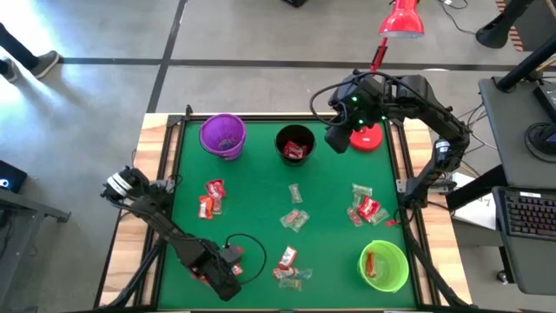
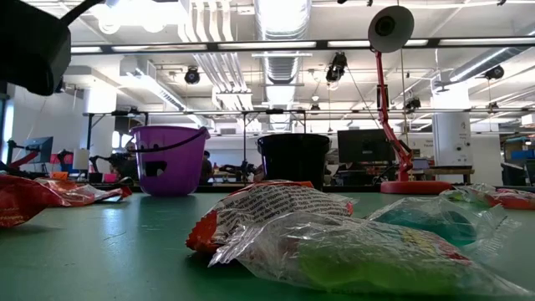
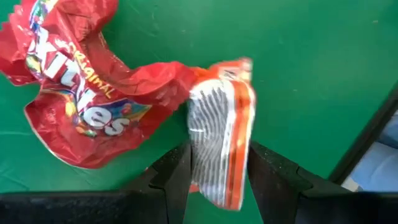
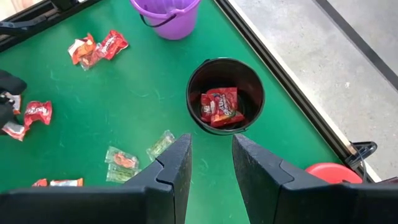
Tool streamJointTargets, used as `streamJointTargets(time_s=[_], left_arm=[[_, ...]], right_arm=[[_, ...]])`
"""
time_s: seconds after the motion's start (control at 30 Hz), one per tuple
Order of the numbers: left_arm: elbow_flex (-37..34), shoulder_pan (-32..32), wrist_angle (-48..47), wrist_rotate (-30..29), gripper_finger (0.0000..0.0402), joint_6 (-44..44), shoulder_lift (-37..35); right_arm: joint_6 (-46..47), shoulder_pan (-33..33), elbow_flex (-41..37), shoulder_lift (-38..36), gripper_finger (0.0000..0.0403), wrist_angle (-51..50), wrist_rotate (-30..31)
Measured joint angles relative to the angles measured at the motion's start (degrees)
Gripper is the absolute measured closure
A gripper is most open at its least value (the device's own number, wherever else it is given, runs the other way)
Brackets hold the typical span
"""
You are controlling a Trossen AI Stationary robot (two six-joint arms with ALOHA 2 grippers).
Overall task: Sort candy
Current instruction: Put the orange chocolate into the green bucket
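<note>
Because the left gripper [image 3: 217,177] is still part open around an orange-red candy [image 3: 221,143] near the table's [image 1: 261,217] front left corner, it isn't held yet. The right gripper [image 4: 211,165], jaws apart, is held empty by the black cup [image 4: 225,96].

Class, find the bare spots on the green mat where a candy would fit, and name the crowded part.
Bare: between the purple cup and the red candies; also the mat's front middle, beside the green cup. Crowded: the right-hand candy cluster.
</note>
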Motion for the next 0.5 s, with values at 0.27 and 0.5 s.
streamJointTargets(time_s=[0.27,0.5], left_arm=[[0.0,0.0,0.0,0.0,0.0326,0.0,-0.1],[0.0,0.0,0.3,0.1,0.0394,1.1,-2.4]], right_arm=[[0.0,0.0,0.0,0.0,0.0294,0.0,0.0],[0.0,0.0,0.0,-0.1,0.0294,0.0,0.0]])
